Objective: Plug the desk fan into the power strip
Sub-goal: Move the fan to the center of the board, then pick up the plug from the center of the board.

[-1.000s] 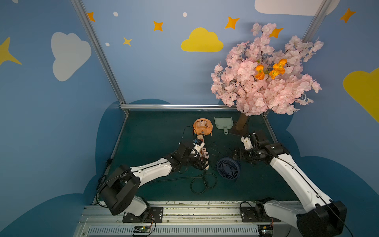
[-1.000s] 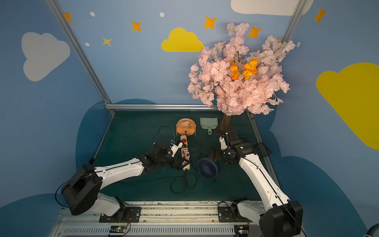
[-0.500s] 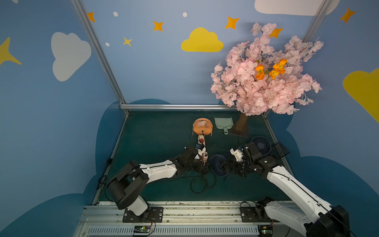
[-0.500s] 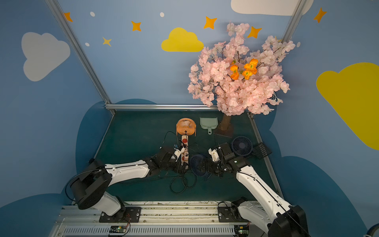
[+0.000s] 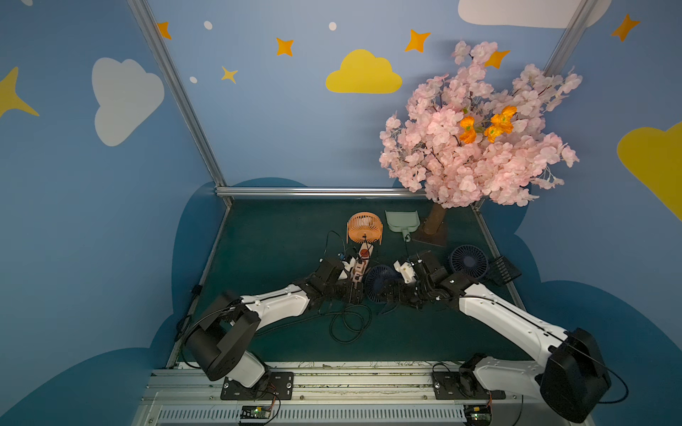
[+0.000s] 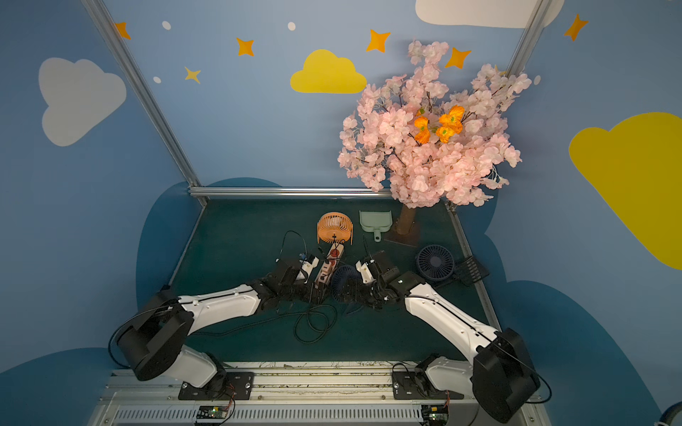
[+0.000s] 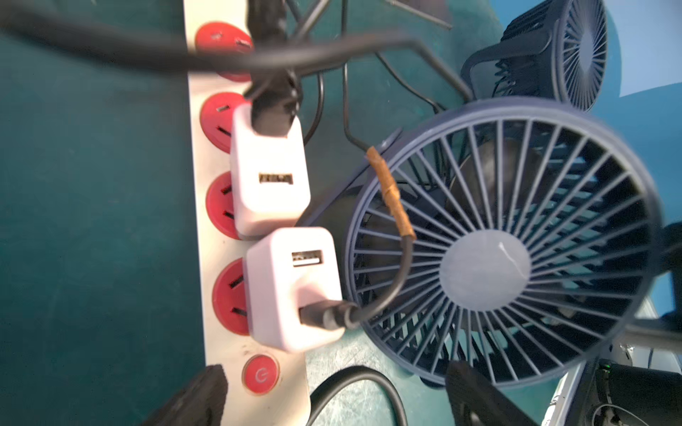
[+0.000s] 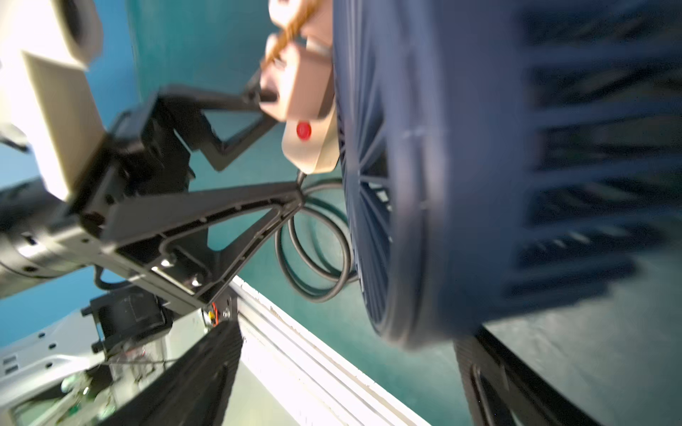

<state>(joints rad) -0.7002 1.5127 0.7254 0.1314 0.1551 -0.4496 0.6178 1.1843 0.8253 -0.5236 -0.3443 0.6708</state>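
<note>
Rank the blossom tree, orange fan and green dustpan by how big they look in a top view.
1. blossom tree, by far the largest.
2. orange fan.
3. green dustpan, only slightly smaller than the fan; those two are nearly alike.

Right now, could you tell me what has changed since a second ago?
The right gripper swung from near the tree toward the power strip, and the navy fan between its open jaws slid along to sit beside the strip. That uncovered a second navy fan. Neither gripper closed. The left gripper barely moved; the orange fan and dustpan stayed put.
</note>
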